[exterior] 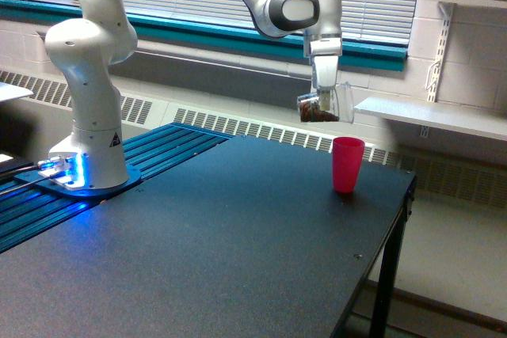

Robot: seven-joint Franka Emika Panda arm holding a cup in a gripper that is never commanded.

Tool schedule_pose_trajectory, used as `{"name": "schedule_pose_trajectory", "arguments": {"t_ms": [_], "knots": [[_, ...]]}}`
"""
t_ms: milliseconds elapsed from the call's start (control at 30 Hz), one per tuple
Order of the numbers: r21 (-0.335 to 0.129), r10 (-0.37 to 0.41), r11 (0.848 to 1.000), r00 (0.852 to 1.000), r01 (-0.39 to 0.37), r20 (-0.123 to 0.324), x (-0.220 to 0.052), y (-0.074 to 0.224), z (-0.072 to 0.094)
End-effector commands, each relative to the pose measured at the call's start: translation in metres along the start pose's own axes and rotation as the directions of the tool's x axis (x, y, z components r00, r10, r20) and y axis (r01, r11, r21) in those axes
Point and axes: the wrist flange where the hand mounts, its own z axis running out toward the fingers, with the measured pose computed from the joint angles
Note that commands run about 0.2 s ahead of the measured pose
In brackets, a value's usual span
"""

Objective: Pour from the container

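The gripper point(324, 100) pinches 1 container point(323, 108), a clear cup of brown crumbs hanging directly beneath it, above and just beside the pink cup point(347, 164) on the table point(198, 251); likely light, thin-walled and crushable, best held mid-wall.

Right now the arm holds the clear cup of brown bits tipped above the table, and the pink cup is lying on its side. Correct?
Not quite. The exterior view shows the pink cup standing upright on the table. The rest holds: the gripper holds the clear cup tipped.
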Motion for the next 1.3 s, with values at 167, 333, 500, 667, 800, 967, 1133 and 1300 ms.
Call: {"name": "schedule_pose_trajectory", "arguments": {"t_ms": [167, 333, 500, 667, 800, 967, 1133, 1300], "knots": [[-0.048, -0.073, 0.996, 0.996, 0.075, 0.048, -0.018, -0.011, 0.01], [-0.06, -0.091, 0.994, 0.994, 0.094, 0.059, -0.021, -0.017, 0.014], [-0.073, -0.112, 0.99, 0.991, 0.118, 0.078, -0.025, -0.022, 0.02], [-0.087, -0.134, 0.986, 0.987, 0.142, 0.093, -0.027, -0.028, 0.024], [-0.102, -0.154, 0.981, 0.983, 0.165, 0.104, -0.028, -0.032, 0.027], [-0.114, -0.178, 0.975, 0.977, 0.191, 0.114, -0.029, -0.039, 0.029], [-0.128, -0.199, 0.968, 0.972, 0.215, 0.125, -0.028, -0.044, 0.032], [-0.138, -0.217, 0.962, 0.967, 0.235, 0.133, -0.027, -0.051, 0.034]]}}
